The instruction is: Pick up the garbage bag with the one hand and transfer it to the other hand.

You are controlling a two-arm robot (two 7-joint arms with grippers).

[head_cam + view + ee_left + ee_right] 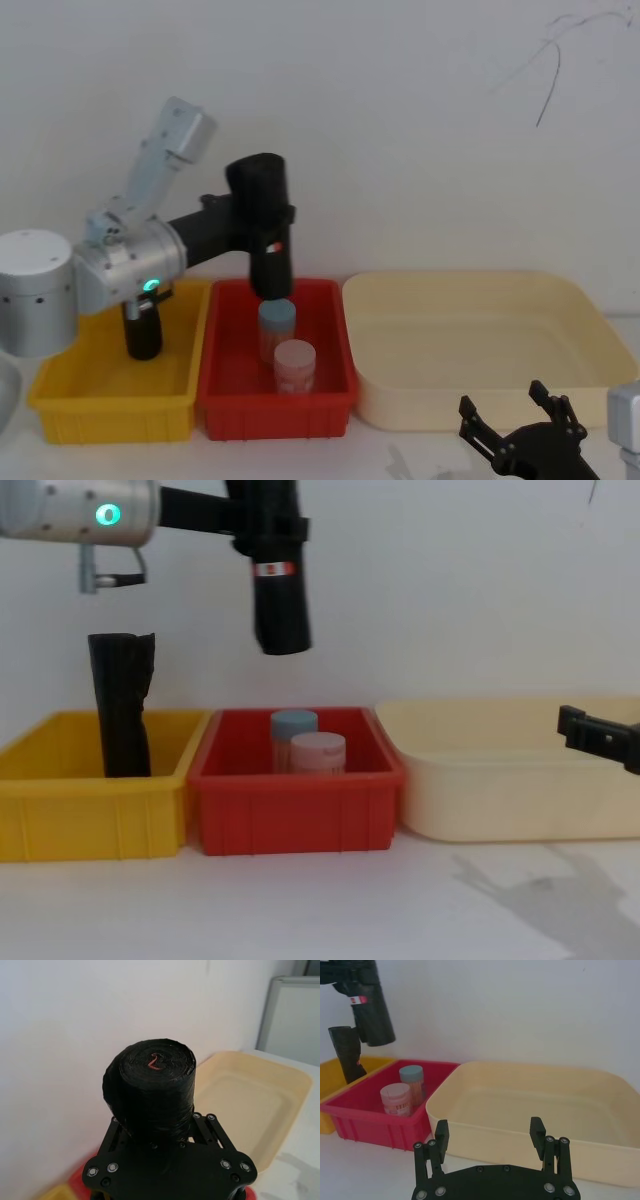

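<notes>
The garbage bag (270,272), a black crinkled roll with a red-and-white label band, hangs upright in the air above the red bin (225,400). My left gripper (262,212) is shut on its upper half. From the chest the garbage bag (281,615) hangs well above the bins, clamped by the left gripper (268,525). The left wrist view looks along the garbage bag (150,1085) standing up between the left gripper's (154,1132) jaws. My right gripper (515,415) waits open and low in front of the cream tub (590,300), far from the bag. The right gripper (489,1131) holds nothing.
A second black roll (143,332) stands in the yellow bin (60,395). Two capped jars, blue-lidded (277,318) and pink-lidded (295,362), stand in the red bin under the bag. The cream tub is on the right, with bare white table in front.
</notes>
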